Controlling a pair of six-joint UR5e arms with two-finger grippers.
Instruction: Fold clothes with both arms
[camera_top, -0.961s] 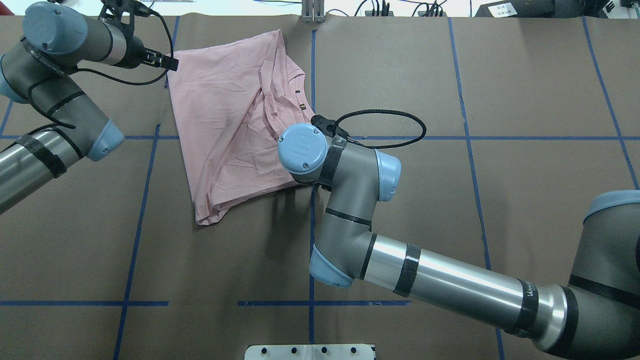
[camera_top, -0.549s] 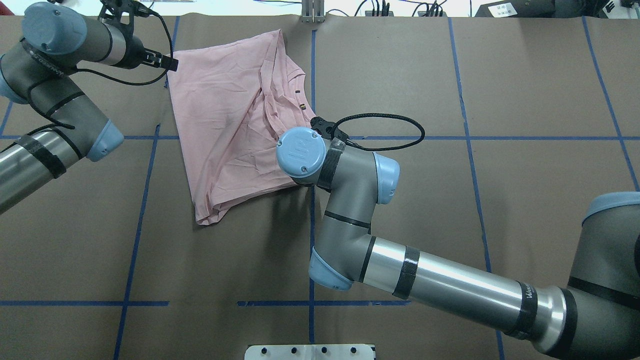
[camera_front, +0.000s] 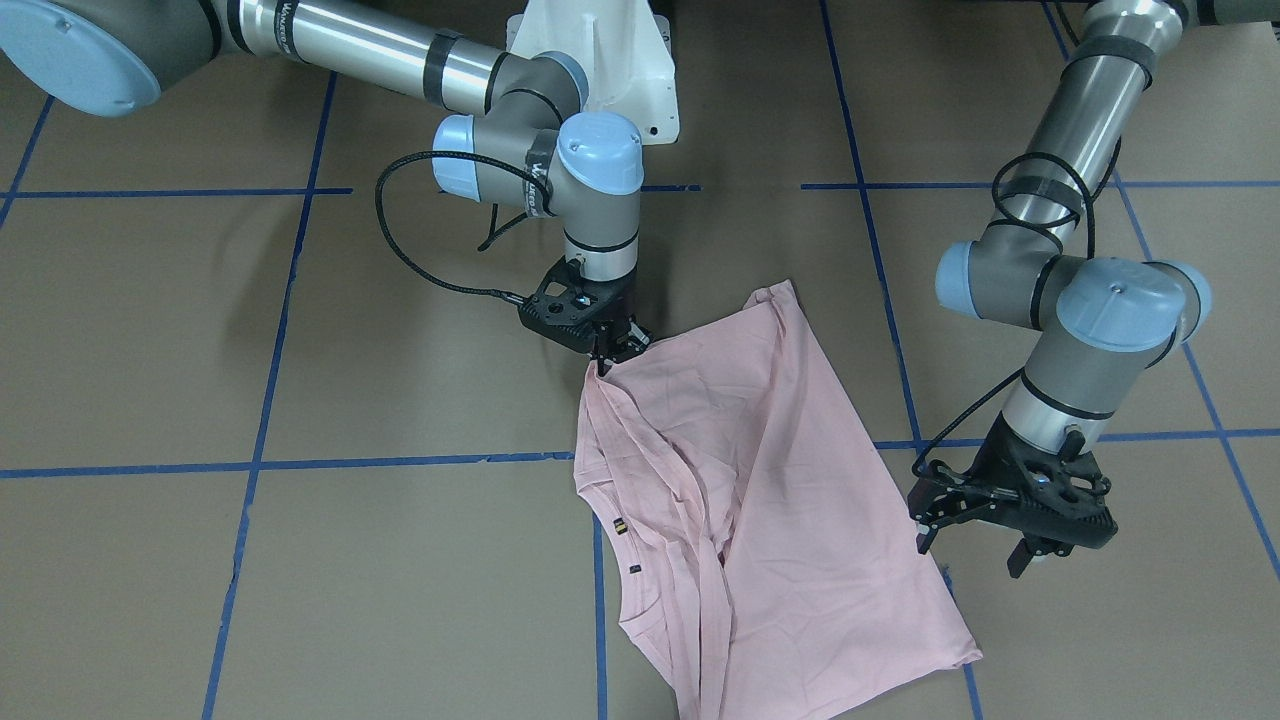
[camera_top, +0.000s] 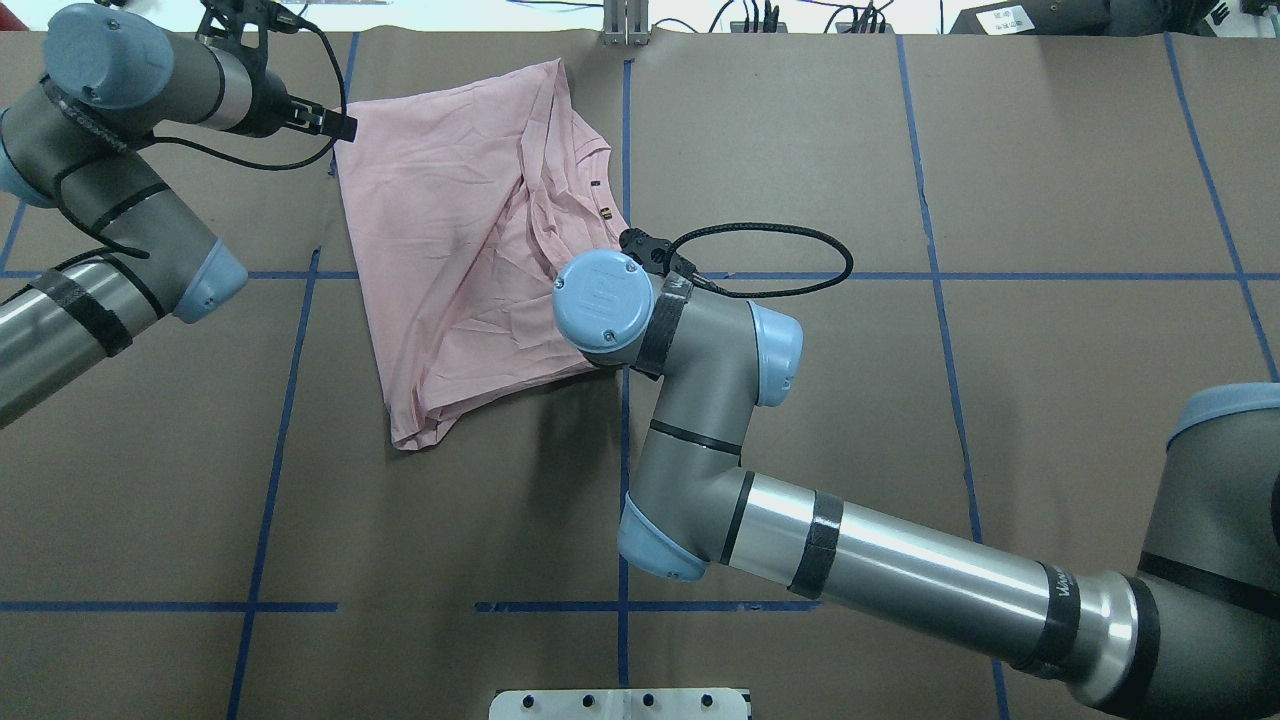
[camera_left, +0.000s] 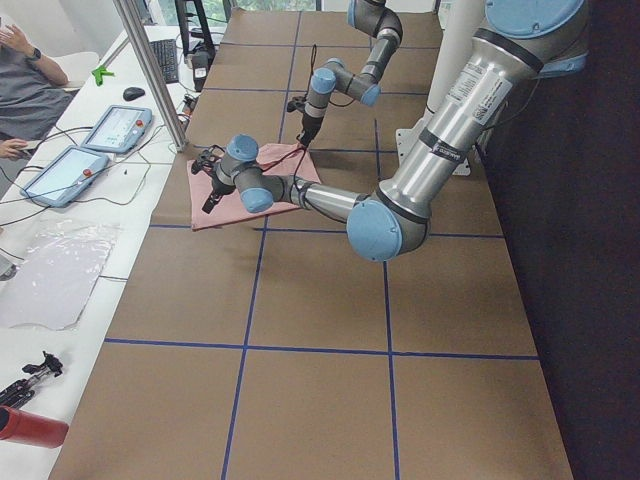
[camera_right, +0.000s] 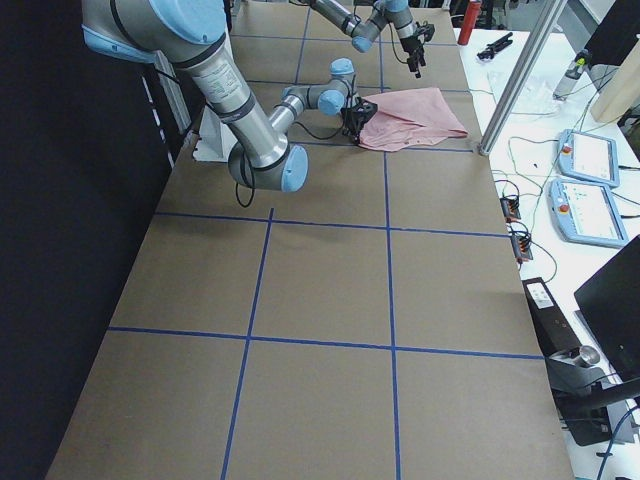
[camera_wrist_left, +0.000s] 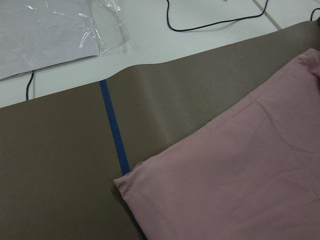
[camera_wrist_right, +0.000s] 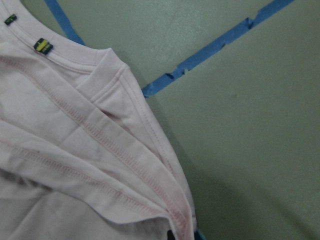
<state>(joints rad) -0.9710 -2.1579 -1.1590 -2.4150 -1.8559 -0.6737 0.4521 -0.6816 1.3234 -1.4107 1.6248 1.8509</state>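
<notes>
Brown table (camera_top: 1050, 150), pale pink T-shirt (camera_top: 440, 220) mid-fold. Right black gripper (camera_front: 612, 352) pinches its edge; left black gripper (camera_front: 970, 556) hangs beside it, fingers spread, and likely stays empty for now.

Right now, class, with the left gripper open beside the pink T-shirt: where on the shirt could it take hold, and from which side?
Probably the corner of the T-shirt nearest the left gripper. That corner lies flat, with bare table beyond it on the robot's left, so come down from that outer side, jaws straddling the edge, and pinch the fabric there.
</notes>
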